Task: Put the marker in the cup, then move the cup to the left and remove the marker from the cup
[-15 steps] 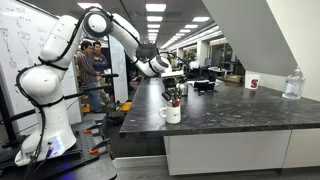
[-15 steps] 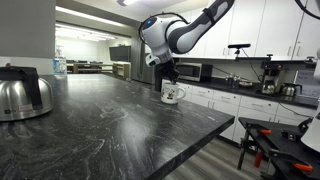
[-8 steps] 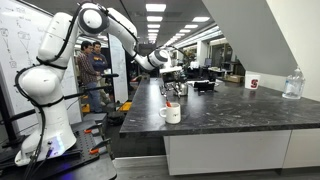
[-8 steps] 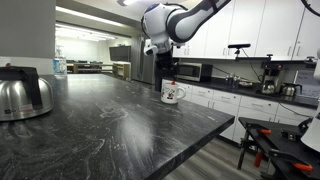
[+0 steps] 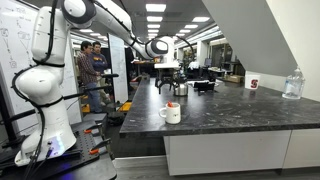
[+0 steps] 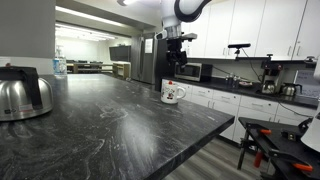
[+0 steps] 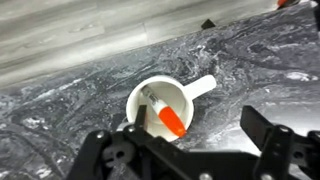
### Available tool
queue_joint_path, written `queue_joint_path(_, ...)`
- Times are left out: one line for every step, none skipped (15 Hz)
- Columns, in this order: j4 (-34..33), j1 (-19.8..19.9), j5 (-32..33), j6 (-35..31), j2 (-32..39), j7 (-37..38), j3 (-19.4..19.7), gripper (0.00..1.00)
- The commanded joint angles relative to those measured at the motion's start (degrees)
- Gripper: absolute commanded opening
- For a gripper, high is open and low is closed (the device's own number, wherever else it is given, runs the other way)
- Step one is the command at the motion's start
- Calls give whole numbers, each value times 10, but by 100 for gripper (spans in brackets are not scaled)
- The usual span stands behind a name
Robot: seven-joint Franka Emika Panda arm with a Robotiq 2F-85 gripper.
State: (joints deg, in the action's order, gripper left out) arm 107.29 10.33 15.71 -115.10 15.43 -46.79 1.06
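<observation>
On the dark counter (image 5: 230, 110), the cup (image 5: 172, 113) stands close to the near edge. The marker (image 7: 164, 110) leans inside it, and the wrist view shows both its orange part and its lighter part. Right above, well clear of the rim, the gripper (image 6: 175, 67) hangs with jaws spread wide and nothing between them. Far right stands a red-marked cup (image 5: 252, 83).

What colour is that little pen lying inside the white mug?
The marker is red-orange with a paler end; best seen in the wrist view, inside the cup.
</observation>
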Motion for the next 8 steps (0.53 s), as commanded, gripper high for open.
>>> queue_joint_path(29,18,-59,-39,-28,34,20,100)
queue_joint_path(27,23,-72,-44,-26,46,27,100)
queue_joint_path(24,28,-84,-55,-21,58,34,100)
queue_joint_path(22,32,-95,-66,-16,73,39,100)
queue_joint_path(22,34,-101,-81,-10,94,44,100)
queue_joint_path(20,36,-109,-94,-2,114,48,100)
queue_joint_path(16,38,-116,-107,6,137,50,100)
queue_joint_path(13,37,-120,-123,15,164,52,100)
